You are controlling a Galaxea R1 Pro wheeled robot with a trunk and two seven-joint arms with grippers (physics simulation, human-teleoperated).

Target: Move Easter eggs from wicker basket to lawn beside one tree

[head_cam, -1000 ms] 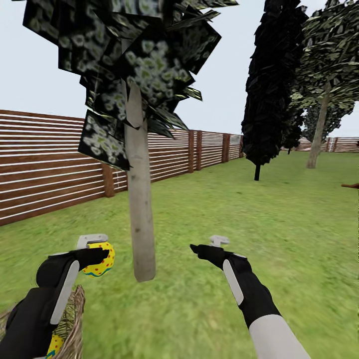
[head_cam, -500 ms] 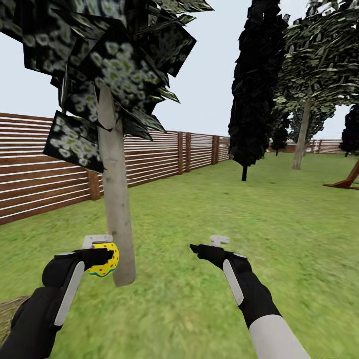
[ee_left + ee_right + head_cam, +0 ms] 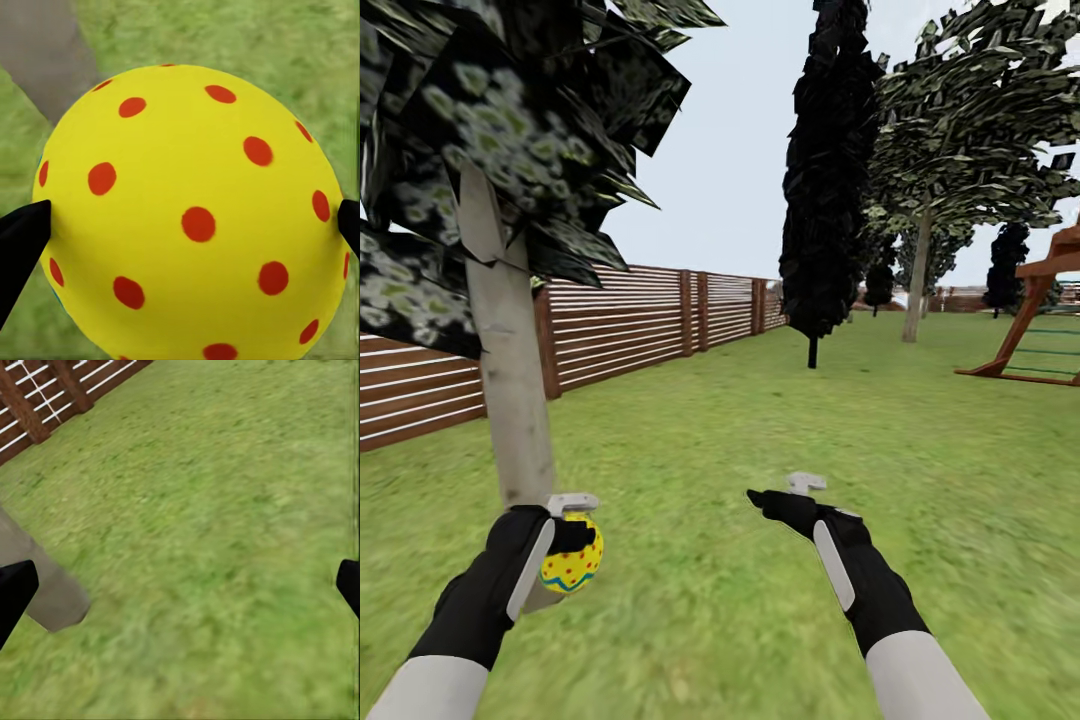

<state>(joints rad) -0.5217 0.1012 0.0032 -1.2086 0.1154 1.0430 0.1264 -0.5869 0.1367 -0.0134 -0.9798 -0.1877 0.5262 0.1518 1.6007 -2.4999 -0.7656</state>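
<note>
Your left gripper [image 3: 572, 540] is pinching the red-dotted yellow egg [image 3: 572, 566] just beside the pale grey-beige tree trunk [image 3: 510, 400], above the green lawn [image 3: 760, 440].

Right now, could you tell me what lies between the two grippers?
In the head view, only bare lawn separates the left gripper, holding an Easter egg, from the right gripper.

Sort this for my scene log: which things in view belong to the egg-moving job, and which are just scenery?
Job:
- yellow red-dotted Easter egg, gripped by left gripper
- pale grey-trunked tree
- green grass lawn
- right gripper, open, nothing between its fingers

Scenery:
- brown slatted wooden fence
- all-black tree
- reddish wooden play frame
</note>
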